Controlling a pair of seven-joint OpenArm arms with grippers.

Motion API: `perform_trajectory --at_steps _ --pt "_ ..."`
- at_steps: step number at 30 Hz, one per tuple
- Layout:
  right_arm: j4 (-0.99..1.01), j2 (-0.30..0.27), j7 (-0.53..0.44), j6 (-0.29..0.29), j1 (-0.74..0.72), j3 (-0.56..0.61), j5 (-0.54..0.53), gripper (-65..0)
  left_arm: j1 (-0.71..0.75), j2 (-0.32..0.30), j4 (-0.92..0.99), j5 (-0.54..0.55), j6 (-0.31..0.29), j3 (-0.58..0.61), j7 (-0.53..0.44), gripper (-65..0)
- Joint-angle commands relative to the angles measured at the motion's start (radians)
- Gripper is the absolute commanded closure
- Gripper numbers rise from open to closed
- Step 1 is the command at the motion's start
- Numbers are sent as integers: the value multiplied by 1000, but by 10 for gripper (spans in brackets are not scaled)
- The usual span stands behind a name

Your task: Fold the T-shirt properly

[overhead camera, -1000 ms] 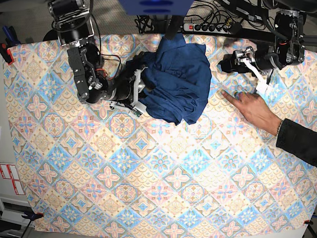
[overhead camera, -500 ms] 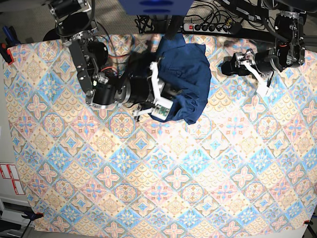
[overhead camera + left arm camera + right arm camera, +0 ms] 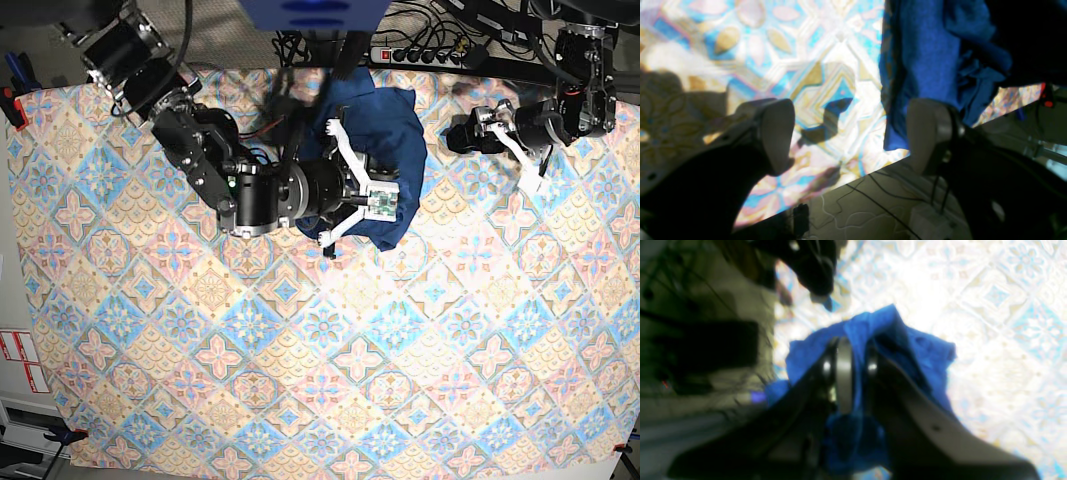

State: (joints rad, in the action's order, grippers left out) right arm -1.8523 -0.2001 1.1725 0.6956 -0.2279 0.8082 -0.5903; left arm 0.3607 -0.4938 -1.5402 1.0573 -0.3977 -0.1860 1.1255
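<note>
Pinching a fold of the dark navy-blue knit T-shirt, the right claw shows this grip only in its wrist view. Overhead, its arm hides part of the bunched shirt. The left claw gapes empty, shirt beside 1 finger, over the pastel patterned tablecloth near the black power strip.

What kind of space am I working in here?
Probably a robotics lab bench, not a home: a pastel patterned tablecloth covers the table, a power strip with loose cables sits behind, and clamps pin the cloth's edge.
</note>
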Motion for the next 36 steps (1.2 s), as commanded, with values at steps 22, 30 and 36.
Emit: perform_trajectory --at_steps 22,30,36 --pt "322 179 -87 3 -172 471 284 -117 -32 -15 -15 25 -7 -8 -8 -512" --pt "224 110 -92 3 -164 343 278 -240 -53 22 -21 30 -7 -10 -5 -512" --pt "62 -17 -76 3 -57 37 277 -228 -67 57 -119 36 -7 -10 -8 -512"
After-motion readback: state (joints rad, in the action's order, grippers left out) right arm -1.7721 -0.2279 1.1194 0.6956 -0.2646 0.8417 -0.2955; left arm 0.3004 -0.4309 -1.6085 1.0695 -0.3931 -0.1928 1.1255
